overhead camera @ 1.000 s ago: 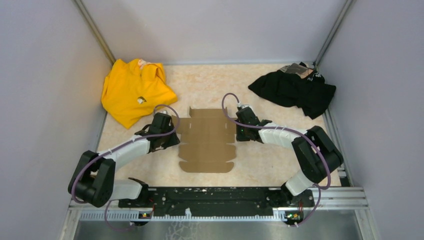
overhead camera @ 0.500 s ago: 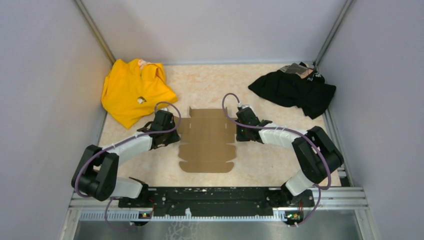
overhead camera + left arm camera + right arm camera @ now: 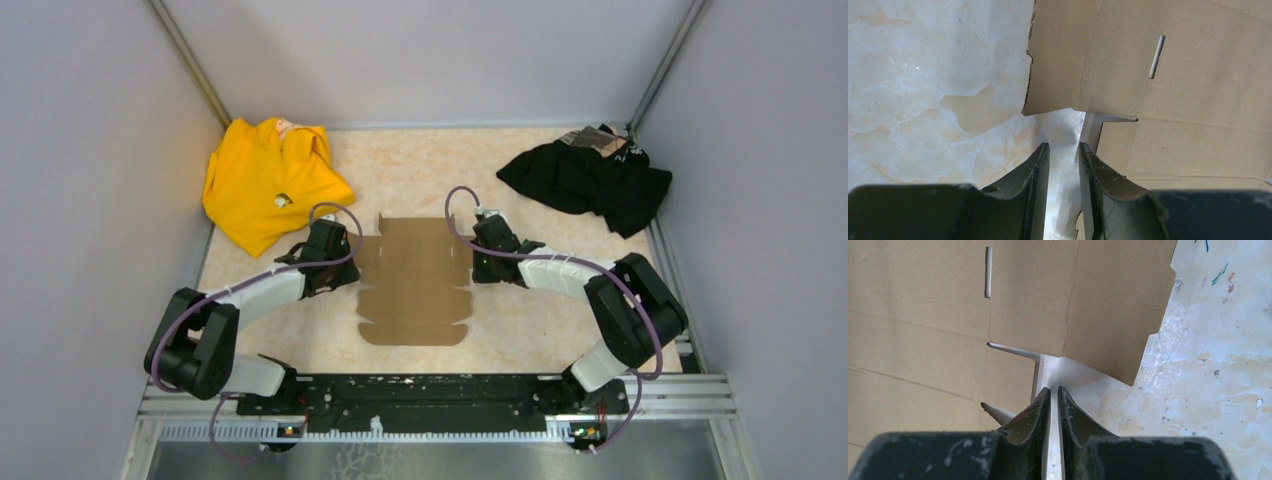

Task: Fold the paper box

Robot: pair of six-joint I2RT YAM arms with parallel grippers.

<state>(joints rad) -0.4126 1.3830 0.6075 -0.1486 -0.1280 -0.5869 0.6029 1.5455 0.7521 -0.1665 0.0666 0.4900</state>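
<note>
**A:** How do the jaws stand?

**B:** The left wrist view shows the left gripper (image 3: 1063, 146) with its jaws a narrow gap apart. Only the pale worktop (image 3: 923, 100) shows between them, so nothing is gripped. The right gripper (image 3: 1054, 389) has its jaws drawn almost together, with a thin slit between them that is also bare.

**A:** And the paper box?

**B:** The paper box (image 3: 415, 280) lies flat and unfolded in the middle of the worktop, between the two grippers. The left tips are at a notch in its left edge and the right tips at a notch in its right edge. I cannot tell whether either one touches the cardboard.

**A:** What does only the top view show?

**B:** It shows the whole sheet with its flaps. It also shows a yellow garment (image 3: 265, 180) at the far left and a black garment (image 3: 590, 180) at the far right, both well apart from the box. The wrists hide the jaws there.

**A:** And the wrist views?

**B:** They show the crease lines, a thin slot cut in the cardboard and the cuts between the flaps. The frame cuts the sheet off in both.
</note>
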